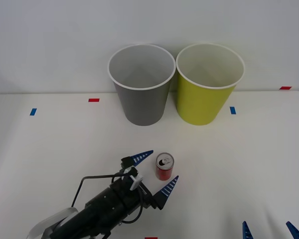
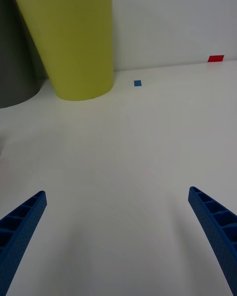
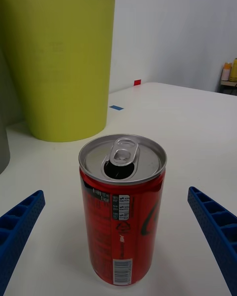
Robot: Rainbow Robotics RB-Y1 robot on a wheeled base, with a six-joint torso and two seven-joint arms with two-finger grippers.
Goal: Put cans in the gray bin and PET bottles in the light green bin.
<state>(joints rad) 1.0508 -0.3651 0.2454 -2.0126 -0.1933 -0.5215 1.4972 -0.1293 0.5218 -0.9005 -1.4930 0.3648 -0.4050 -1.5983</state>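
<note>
Standing upright on the white table (image 1: 50,149), the red can (image 1: 164,167) sits before the gray bin (image 1: 141,84), between the left gripper's (image 1: 154,174) spread fingers, untouched; light green bin (image 1: 209,82) beside. The right gripper (image 1: 269,231) waits, open, nearby.

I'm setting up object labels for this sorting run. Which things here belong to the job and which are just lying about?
Job:
- small red drink can, upright between the open left gripper fingers
- tall gray plastic bin
- tall yellow-green plastic bin

Lying about:
- red and blue tape marks on the white table
- open right gripper, parked at the near edge
</note>
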